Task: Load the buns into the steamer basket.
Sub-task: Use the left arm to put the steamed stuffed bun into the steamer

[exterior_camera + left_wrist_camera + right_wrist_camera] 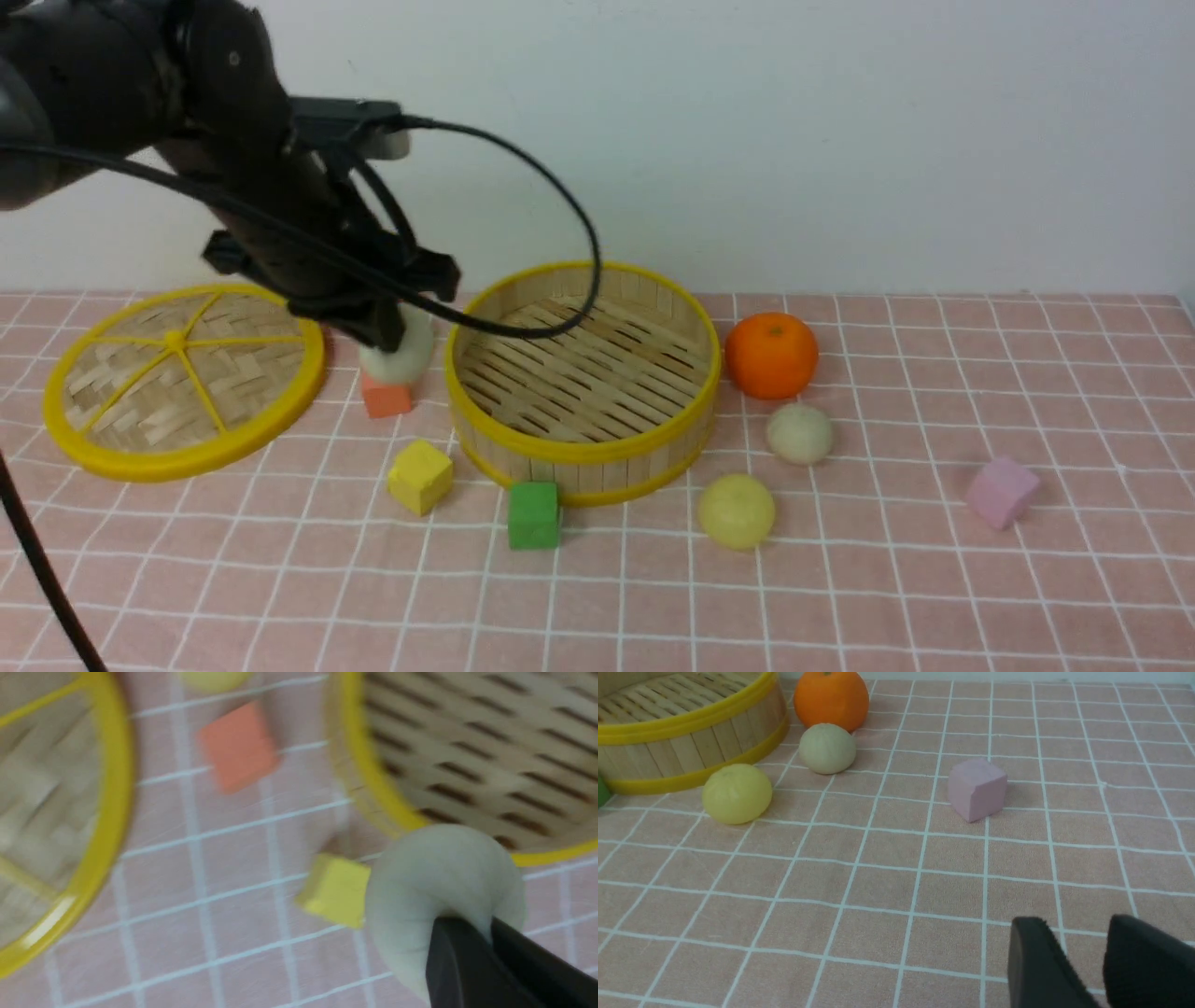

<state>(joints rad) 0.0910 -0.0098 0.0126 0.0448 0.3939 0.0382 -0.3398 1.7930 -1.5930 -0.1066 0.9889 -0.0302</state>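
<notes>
One smooth, off-white, dough-like bun is pinched in the closed black left claw; the right claw stands apart.

Orange right of steamer basket

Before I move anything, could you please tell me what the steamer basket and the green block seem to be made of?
Steamer basket: looks like bamboo, smooth with a slight sheen; the sign is its pale slats with visible grain.
Green block: perhaps painted wood or foam; its even colour leaves this open.
</notes>
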